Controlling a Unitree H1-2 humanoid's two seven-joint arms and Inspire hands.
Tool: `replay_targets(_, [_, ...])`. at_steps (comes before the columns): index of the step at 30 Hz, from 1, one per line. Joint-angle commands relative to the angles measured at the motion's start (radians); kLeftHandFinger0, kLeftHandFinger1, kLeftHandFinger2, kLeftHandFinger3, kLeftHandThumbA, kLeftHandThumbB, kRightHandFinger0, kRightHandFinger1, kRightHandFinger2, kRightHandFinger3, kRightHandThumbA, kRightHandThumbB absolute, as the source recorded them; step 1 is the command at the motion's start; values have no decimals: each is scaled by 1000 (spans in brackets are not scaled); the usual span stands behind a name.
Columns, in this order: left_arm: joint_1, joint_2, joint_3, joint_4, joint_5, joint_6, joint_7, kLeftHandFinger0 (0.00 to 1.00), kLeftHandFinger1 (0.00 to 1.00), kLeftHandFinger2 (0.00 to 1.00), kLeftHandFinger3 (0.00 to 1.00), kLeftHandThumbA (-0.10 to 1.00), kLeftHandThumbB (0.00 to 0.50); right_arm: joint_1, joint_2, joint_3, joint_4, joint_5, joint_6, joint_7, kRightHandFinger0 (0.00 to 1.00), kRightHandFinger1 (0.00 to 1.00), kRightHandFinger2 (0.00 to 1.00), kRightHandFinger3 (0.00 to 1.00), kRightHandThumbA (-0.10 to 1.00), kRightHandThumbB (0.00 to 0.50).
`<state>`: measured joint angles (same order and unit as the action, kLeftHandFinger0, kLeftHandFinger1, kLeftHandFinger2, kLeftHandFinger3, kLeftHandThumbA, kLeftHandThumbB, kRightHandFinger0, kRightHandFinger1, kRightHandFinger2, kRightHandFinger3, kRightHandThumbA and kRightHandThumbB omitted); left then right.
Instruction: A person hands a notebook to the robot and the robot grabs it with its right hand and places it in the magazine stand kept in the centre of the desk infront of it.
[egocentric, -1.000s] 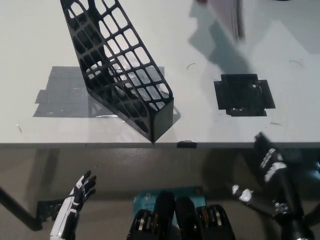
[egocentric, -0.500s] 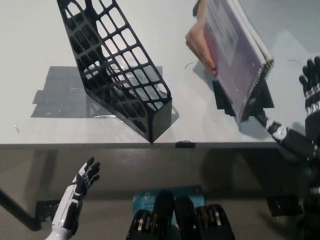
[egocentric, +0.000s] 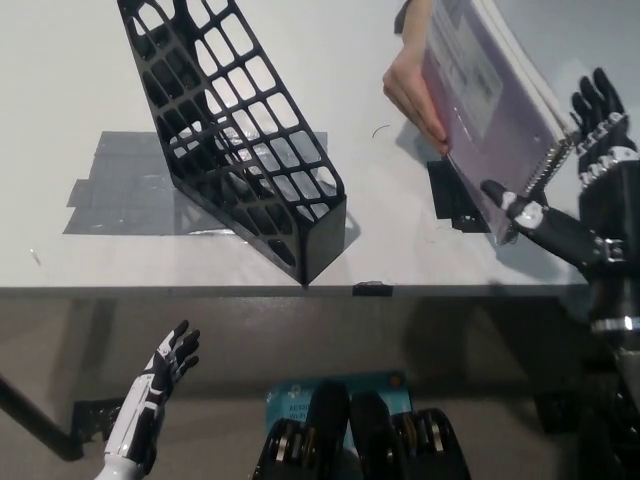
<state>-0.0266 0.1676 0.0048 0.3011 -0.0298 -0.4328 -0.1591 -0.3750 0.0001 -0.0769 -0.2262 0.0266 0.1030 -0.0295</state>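
A person's hand (egocentric: 415, 88) holds a spiral-bound notebook (egocentric: 485, 105) with a purple cover upright over the right side of the desk. My black right hand (egocentric: 585, 190) is open right beside it, its fingers (egocentric: 598, 108) spread behind the notebook's spiral edge and its thumb in front of the cover just above the lower corner, not closed on it. The black lattice magazine stand (egocentric: 235, 135) stands in the middle of the desk, its open top tilted toward the far left. My white left hand (egocentric: 165, 368) rests open below the desk edge at lower left.
Grey tape patches (egocentric: 125, 185) lie under and left of the stand. A black tape square (egocentric: 455, 195) sits on the white desk (egocentric: 60, 80) below the notebook. The desk's front edge (egocentric: 200, 290) runs across the picture.
My right hand rose from below the desk edge and has come up to the notebook. The person brought the notebook into view and lowered it toward my hand. Left hand barely moved.
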Motion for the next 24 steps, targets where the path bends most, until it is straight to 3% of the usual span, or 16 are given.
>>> replay_targets(1, [-12, 19, -1, -5, 13, -37, -4, 1000, 1000, 1000, 1000, 1000, 500, -87, 11, 22, 49, -23, 2, -12, 1000, 1000, 1000, 1000, 1000, 209])
replay_targets(9, [-17, 21, 1, -4, 11, -37, -7, 1000, 1000, 1000, 1000, 1000, 500, -194, 35, 33, 219, -30, -38, -29, 1000, 1000, 1000, 1000, 1000, 219])
replay_targets(17, [-18, 22, 0, -3, 22, -37, 0, 1000, 1000, 1000, 1000, 1000, 500, -279, 38, 7, 406, -17, -42, -55, 1000, 1000, 1000, 1000, 1000, 275])
replay_targets(19, [-19, 22, 0, -1, 23, -37, 0, 1000, 1000, 1000, 1000, 1000, 500, -303, 49, -27, 453, 42, -45, -50, 1000, 1000, 1000, 1000, 1000, 192])
replay_targets(21, [-20, 23, 0, 0, 25, -37, 2, 1000, 1000, 1000, 1000, 1000, 500, -317, 57, -48, 476, 61, -44, -58, 1000, 1000, 1000, 1000, 969, 174])
replay_targets(23, [-19, 22, 0, 0, 22, -37, 0, 1000, 1000, 1000, 1000, 1000, 500, -324, 59, -51, 487, 28, -31, -93, 1000, 1000, 1000, 1000, 827, 180])
replay_targets(24, [-28, 24, 7, 1, 13, -37, -1, 1000, 1000, 1000, 1000, 1000, 500, -349, 53, -38, 517, -35, -25, -135, 828, 935, 1000, 1000, 812, 136])
